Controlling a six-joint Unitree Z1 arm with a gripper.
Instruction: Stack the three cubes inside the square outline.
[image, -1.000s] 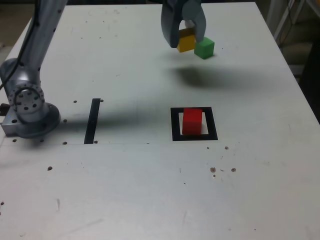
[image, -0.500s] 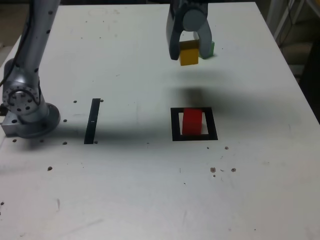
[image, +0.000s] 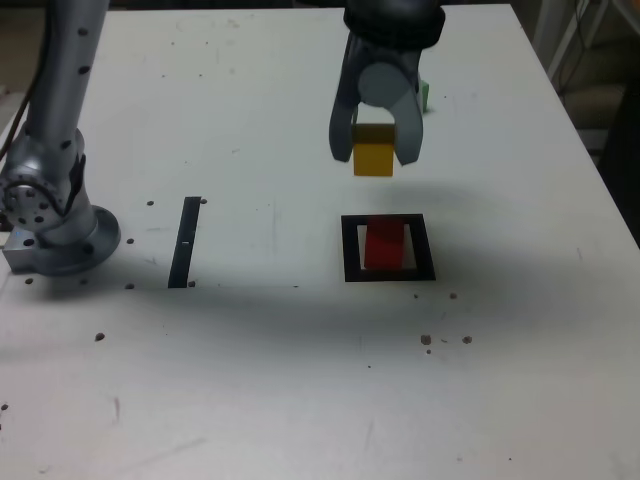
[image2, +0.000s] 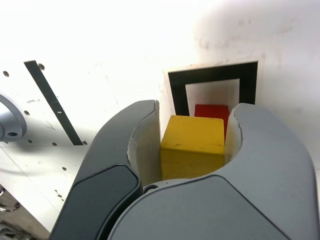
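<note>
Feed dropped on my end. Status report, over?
End effector shut on yellow cube, in the air. Red cube sits inside square outline. Green cube behind. Nothing in the way.

end effector (image2: 192, 145) gripping yellow cube (image2: 193, 145), red cube (image2: 212, 113) beyond

Soft overhead light, overexposed wrist view
</note>
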